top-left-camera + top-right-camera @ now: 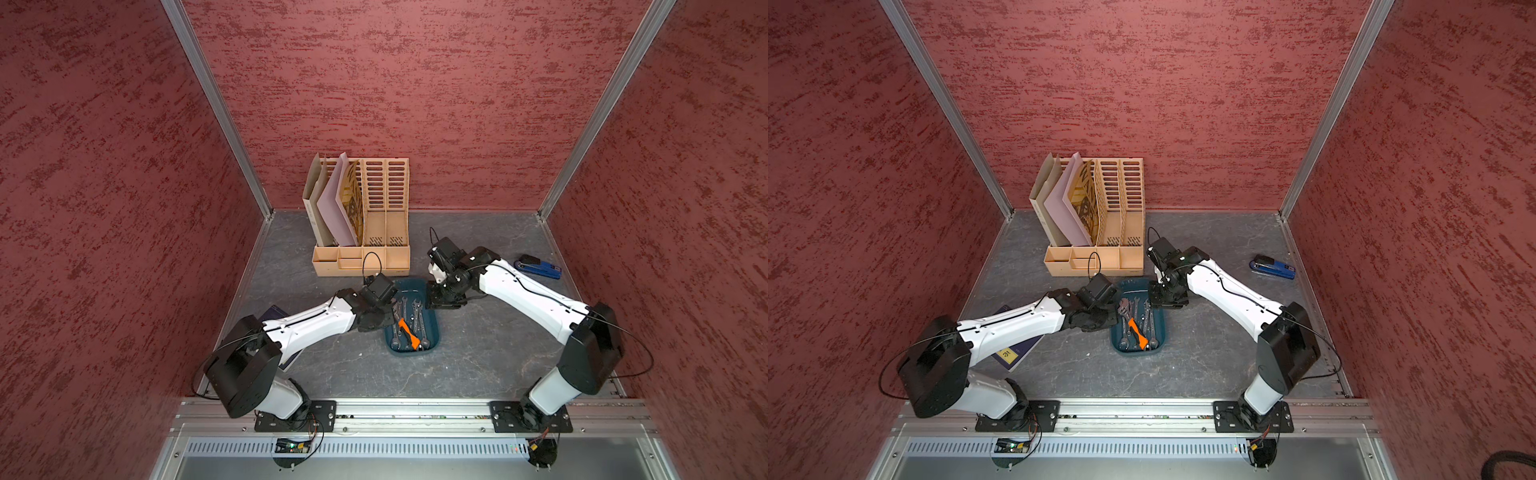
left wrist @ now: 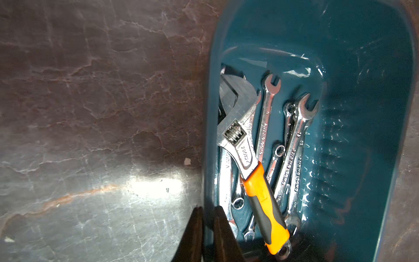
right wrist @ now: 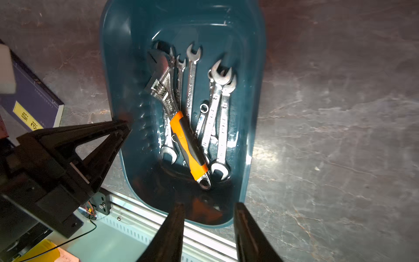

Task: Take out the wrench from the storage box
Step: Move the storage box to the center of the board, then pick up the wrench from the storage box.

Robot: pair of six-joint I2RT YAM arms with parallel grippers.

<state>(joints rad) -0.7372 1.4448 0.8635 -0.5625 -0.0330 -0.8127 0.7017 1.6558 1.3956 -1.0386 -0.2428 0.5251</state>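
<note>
Since the left gripper (image 2: 208, 207) is clenched on the left long rim of the storage box (image 1: 409, 286), one finger outside the wall and one inside, the box looks pinned to the bench (image 1: 478, 365). The step in hand, as I judge it, is the right arm's reach for the wrench (image 2: 263, 199). To do it well, the left clamp should hold firm. The right gripper (image 3: 209, 204), whose fingers stand apart with nothing between them, should turn until they straddle the orange handle across its width, since the handle lies slantwise. It should come down on the handle's middle, where it rides on top of the plain steel spanners (image 2: 265, 127), and close on the handle alone. Then it should lift straight up, so that no spanner is pinched or dragged over the rim.

The box sits near the middle of the bench, long sides running from front edge to back edge, just in front of the beige file organizer (image 1: 376, 199). The wrench lies inside, on top of the heap. Its steel head points toward the back edge, near the left gripper, and its handle end points toward the front edge. In both top views the right gripper hovers over the box's back right corner. The handle therefore lies to its left, nearer the front edge and below it, apart from the fingers.
</note>
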